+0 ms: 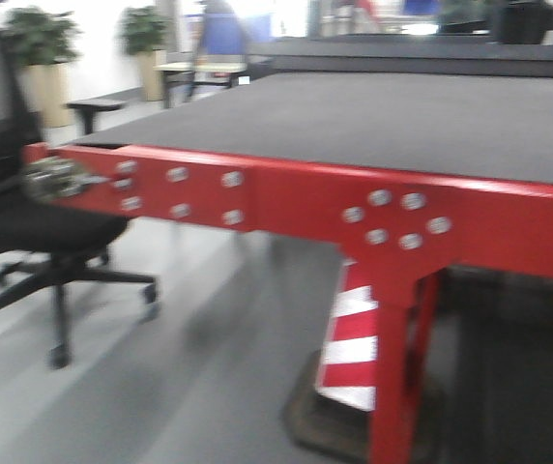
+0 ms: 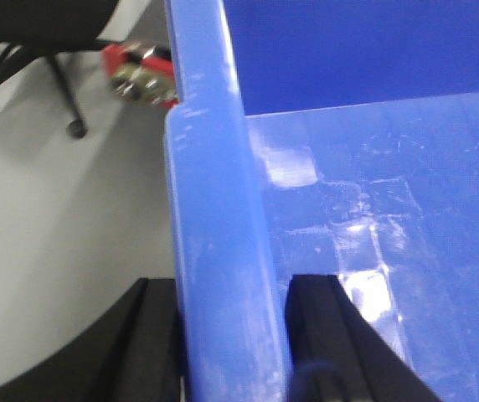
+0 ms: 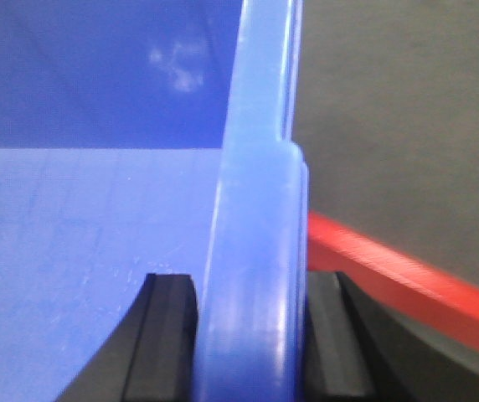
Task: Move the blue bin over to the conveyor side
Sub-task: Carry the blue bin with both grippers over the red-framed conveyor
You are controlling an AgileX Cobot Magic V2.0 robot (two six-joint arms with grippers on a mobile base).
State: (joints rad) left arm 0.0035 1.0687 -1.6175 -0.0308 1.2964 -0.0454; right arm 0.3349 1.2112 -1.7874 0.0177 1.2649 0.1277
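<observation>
The blue bin [image 2: 214, 209] shows only in the wrist views, held off the floor by its two side rims. My left gripper [image 2: 231, 335] is shut on the bin's left rim, one black finger outside and one inside. On the opposite rim [image 3: 252, 251] my right gripper [image 3: 248, 335] is shut the same way. The conveyor [image 1: 402, 116] fills the front view: a flat dark belt with a red front edge [image 1: 354, 198] and bolted plates. Its red edge [image 3: 390, 268] and dark belt lie just right of the bin in the right wrist view. No bin or gripper shows in the front view.
A black office chair [image 1: 25, 232] stands on the grey floor left of the conveyor's end. A red leg [image 1: 402, 367] with a red-white striped panel [image 1: 354, 338] supports the frame. Potted plants [image 1: 40, 39] and a small table [image 1: 199, 72] stand far back.
</observation>
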